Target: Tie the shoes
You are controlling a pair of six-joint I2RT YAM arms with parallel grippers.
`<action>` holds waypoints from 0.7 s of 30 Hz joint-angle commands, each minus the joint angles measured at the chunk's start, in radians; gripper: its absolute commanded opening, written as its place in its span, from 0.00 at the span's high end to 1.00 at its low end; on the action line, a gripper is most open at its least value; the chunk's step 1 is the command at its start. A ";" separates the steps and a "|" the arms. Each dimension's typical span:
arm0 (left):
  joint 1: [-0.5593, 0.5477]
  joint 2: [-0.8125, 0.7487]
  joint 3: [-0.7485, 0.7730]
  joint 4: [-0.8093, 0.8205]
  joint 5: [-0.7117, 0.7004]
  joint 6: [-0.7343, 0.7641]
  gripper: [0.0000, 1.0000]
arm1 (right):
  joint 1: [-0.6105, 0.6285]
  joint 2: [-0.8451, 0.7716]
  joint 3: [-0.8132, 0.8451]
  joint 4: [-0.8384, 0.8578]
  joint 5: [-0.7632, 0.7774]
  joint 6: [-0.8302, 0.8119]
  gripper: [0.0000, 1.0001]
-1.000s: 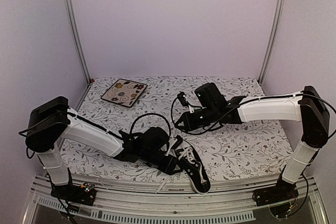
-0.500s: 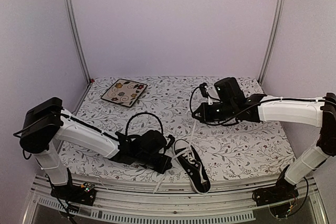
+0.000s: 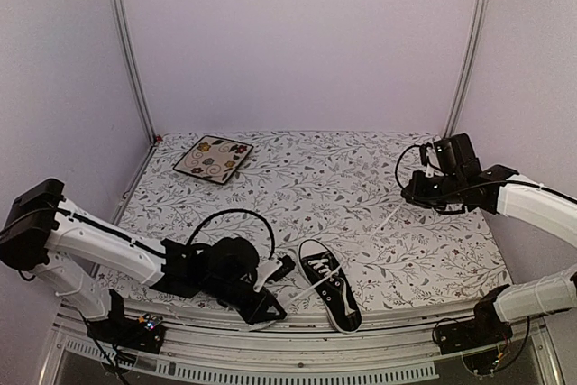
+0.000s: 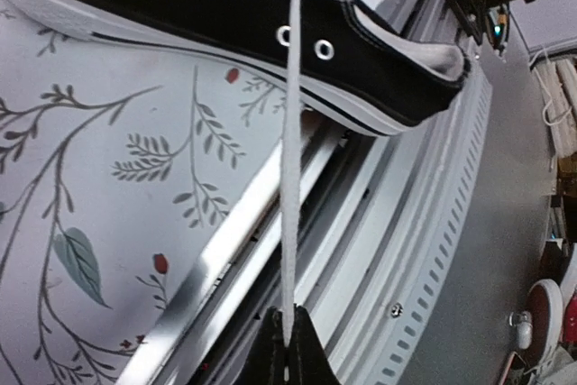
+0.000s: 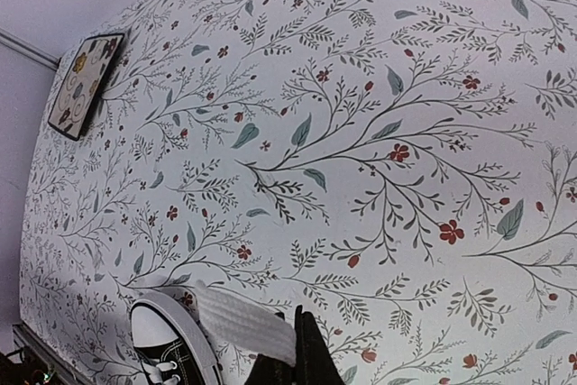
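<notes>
We see the left gripper (image 4: 288,353) pressed shut on one taut lace (image 4: 289,178), the right gripper (image 5: 302,353) likewise pinching the other lace (image 5: 239,317), and the sneaker (image 3: 332,295) lying at the near edge of the table (image 3: 361,160), with open patterned surface beyond.

sneaker (image 4: 225,6) toe cropped, right arm (image 3: 541,205) cropped

**Three Views, One Shoe in All**

Top view: high above and behind the shoe (image 3: 329,295), facing down and forward over the whole table (image 3: 361,160), far off. Left wrist view: very near, low beside the shoe, looking along a taut lace (image 4: 288,178) to the eyelets. Right wrist view: well apart from the shoe, looking back across the table, toe at the bottom edge. Shared with the top view: plate (image 3: 214,159) beyond the shoe.
</notes>
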State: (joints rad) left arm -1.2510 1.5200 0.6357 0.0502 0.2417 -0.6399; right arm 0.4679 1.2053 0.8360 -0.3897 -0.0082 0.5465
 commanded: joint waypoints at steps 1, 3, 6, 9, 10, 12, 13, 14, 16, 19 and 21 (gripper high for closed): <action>-0.047 -0.047 -0.029 -0.029 0.119 0.039 1.00 | -0.065 -0.060 -0.030 -0.086 0.064 0.002 0.98; -0.054 -0.061 -0.052 -0.032 0.153 0.028 1.00 | -0.100 -0.071 -0.050 -0.095 0.049 0.004 0.98; -0.055 -0.067 -0.088 -0.043 0.184 -0.004 1.00 | -0.138 -0.067 -0.087 -0.097 0.028 0.016 0.98; -0.061 -0.046 -0.117 -0.047 0.210 -0.032 1.00 | -0.157 -0.044 -0.133 -0.092 0.021 0.039 0.98; -0.063 -0.038 -0.121 -0.048 0.211 -0.043 1.00 | -0.160 -0.037 -0.145 -0.088 0.022 0.045 0.98; -0.065 -0.019 -0.126 -0.051 0.209 -0.056 1.00 | -0.163 -0.024 -0.170 -0.074 0.026 0.061 0.98; -0.066 -0.011 -0.129 -0.053 0.205 -0.061 1.00 | -0.167 -0.018 -0.179 -0.069 0.028 0.066 0.98; -0.066 -0.005 -0.130 -0.056 0.200 -0.067 1.00 | -0.170 -0.013 -0.188 -0.064 0.031 0.073 0.98; -0.067 -0.006 -0.133 -0.057 0.187 -0.078 1.00 | -0.174 -0.007 -0.204 -0.056 0.032 0.084 0.98; -0.067 -0.025 -0.123 -0.041 0.167 -0.085 1.00 | -0.175 -0.007 -0.211 -0.046 0.010 0.089 0.98; -0.065 -0.028 -0.097 -0.023 0.152 -0.085 1.00 | -0.175 -0.009 -0.213 -0.041 -0.013 0.085 0.98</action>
State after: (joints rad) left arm -1.2919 1.5009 0.5247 0.0509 0.3927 -0.7086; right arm 0.3115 1.1976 0.6338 -0.4713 -0.0212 0.6174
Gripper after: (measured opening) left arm 0.004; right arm 0.022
